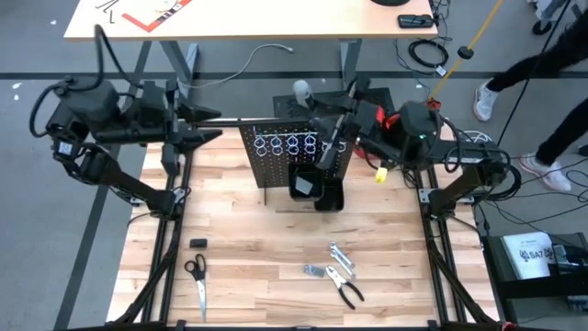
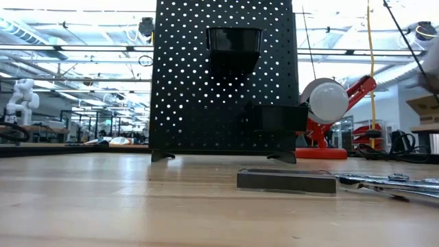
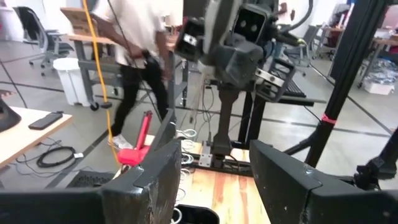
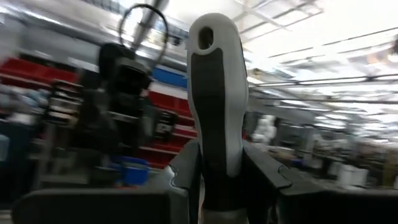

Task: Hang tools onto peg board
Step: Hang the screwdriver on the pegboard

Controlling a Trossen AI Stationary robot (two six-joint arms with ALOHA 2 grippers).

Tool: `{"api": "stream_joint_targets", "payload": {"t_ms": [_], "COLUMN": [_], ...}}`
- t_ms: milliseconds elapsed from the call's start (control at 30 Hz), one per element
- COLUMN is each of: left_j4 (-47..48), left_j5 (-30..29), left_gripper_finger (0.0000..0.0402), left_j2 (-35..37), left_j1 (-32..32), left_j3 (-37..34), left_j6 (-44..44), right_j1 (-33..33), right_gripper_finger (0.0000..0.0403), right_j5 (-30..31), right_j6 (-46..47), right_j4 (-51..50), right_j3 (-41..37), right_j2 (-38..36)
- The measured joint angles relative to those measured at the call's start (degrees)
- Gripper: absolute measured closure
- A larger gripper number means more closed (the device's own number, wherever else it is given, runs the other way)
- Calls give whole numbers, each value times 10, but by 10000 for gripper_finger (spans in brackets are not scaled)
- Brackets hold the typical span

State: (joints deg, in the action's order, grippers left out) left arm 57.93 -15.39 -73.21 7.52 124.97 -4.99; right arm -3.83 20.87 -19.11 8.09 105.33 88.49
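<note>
The screwdriver (image 4: pixel 214 106) stands between my right claw's (image 4: pixel 217 180) fingers, gripped low on its grey-and-white handle, whose rounded end with a small hole rises well past my fingertips. In the high view that claw (image 1: pixel 323 118) sits at the top edge of the peg board (image 1: pixel 276 152), with the pale handle end (image 1: pixel 301 90) poking out behind the board. Just below the claw runs the board's row of silver rings (image 1: pixel 289 144), and below those hangs the black bin (image 1: pixel 305 182). Well in front of the claw, on the table (image 1: pixel 257 239), lie the pliers (image 1: pixel 347 291) and two wrenches (image 1: pixel 341 256), close together. Further off to the other side lie scissors (image 1: pixel 197 279) and a small black block (image 1: pixel 198 243). My left claw (image 1: pixel 209 124) waits beside the board's other end, fingers (image 3: pixel 155 174) spread open and holding nothing.
</note>
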Motion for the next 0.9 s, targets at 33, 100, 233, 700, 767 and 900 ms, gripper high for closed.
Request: {"api": "stream_joint_targets", "payload": {"t_ms": [33, 100, 233, 700, 767, 900], "left_j4": [0, 0, 0, 1, 1, 1], "left_j5": [-2, -5, -12, -13, -14, -14], "left_gripper_finger": [203, 203, 203, 203, 203, 203], "left_j2": [4, 11, 20, 25, 25, 25], "left_j1": [0, 0, 0, 0, 0, 0], "left_j3": [0, 0, 0, 0, 0, 0], "left_j6": [3, 11, 10, 11, 14, 17], "right_j1": [7, 18, 33, 61, 61, 61], "right_gripper_finger": [328, 328, 328, 328, 328, 328], "right_j5": [-22, -67, -91, -119, -117, -98], "right_j6": [16, 43, 54, 100, 105, 109], "right_j4": [1, 18, 43, 169, 188, 221], "right_j3": [-3, -15, -51, -194, -224, -288], "right_j2": [0, 0, 0, -70, -93, -131]}}
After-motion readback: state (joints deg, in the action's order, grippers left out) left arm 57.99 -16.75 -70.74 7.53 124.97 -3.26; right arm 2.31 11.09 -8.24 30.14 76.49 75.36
